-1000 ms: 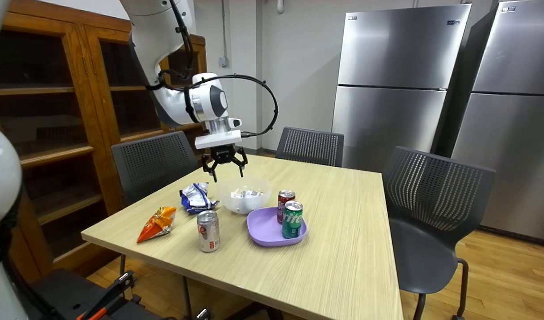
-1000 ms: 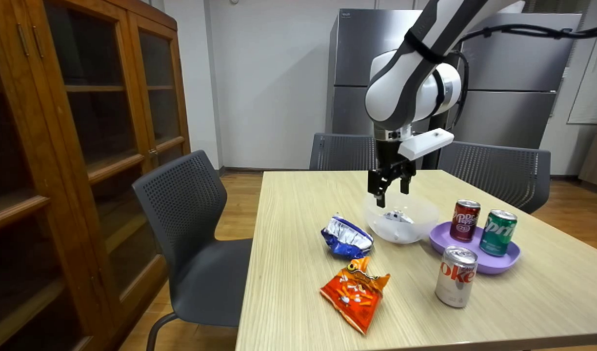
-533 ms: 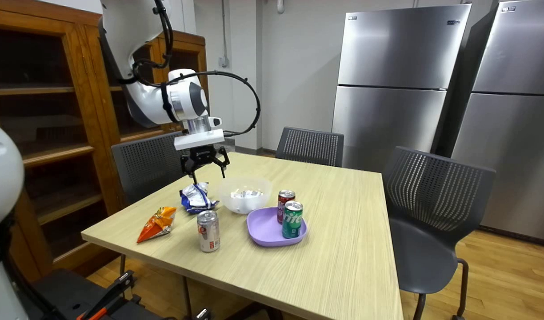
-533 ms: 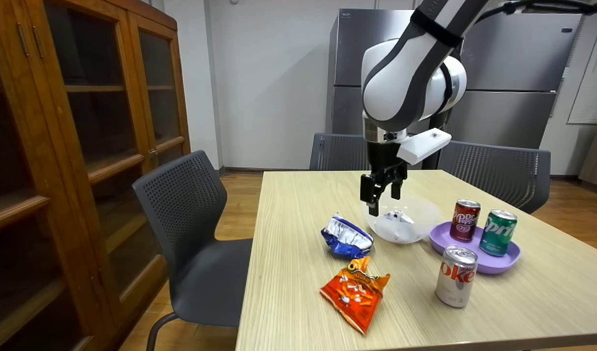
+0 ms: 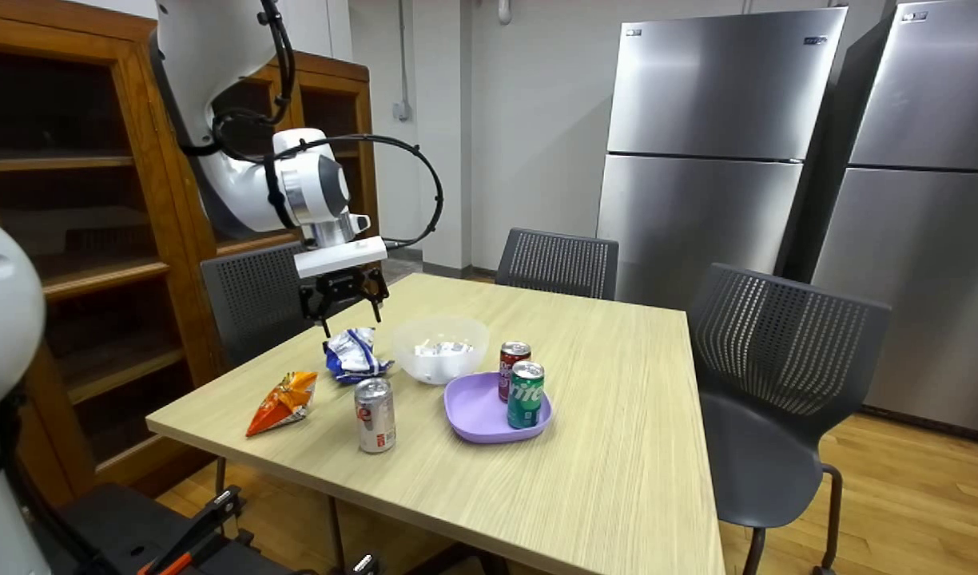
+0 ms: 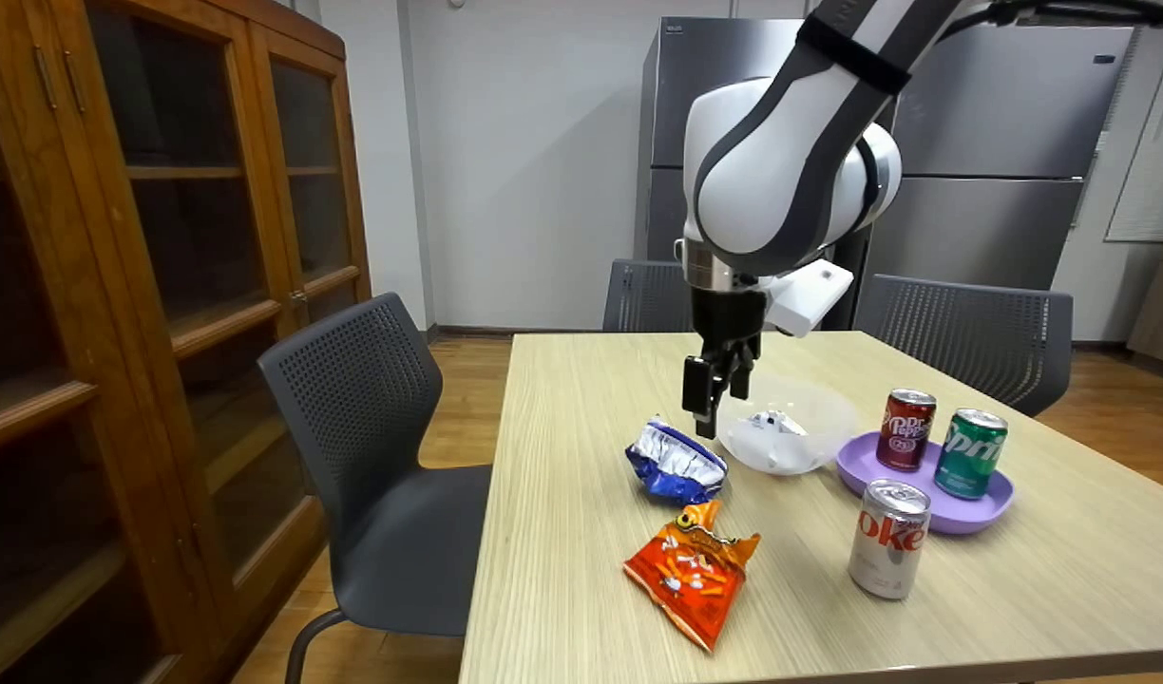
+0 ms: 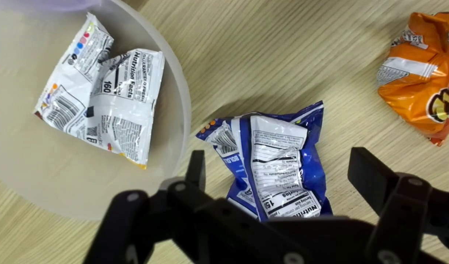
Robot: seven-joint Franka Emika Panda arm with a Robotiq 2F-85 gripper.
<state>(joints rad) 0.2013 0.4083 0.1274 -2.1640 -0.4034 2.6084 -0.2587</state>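
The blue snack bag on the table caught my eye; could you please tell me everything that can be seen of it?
The blue snack bag is a crumpled, shiny packet that looks like plastic film, with a white nutrition panel facing up and a barcode near one corner. It lies on the table, close beside the frosted bowl and apart from the orange bag. The open gripper hangs over it, apparently not touching, and hides one end in the wrist view.

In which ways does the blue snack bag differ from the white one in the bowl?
The blue bag lies on the table; the white bag lies in the bowl. The blue bag's visible side mixes blue and white; the white bag's is mostly white. Both are creased and show printed text.
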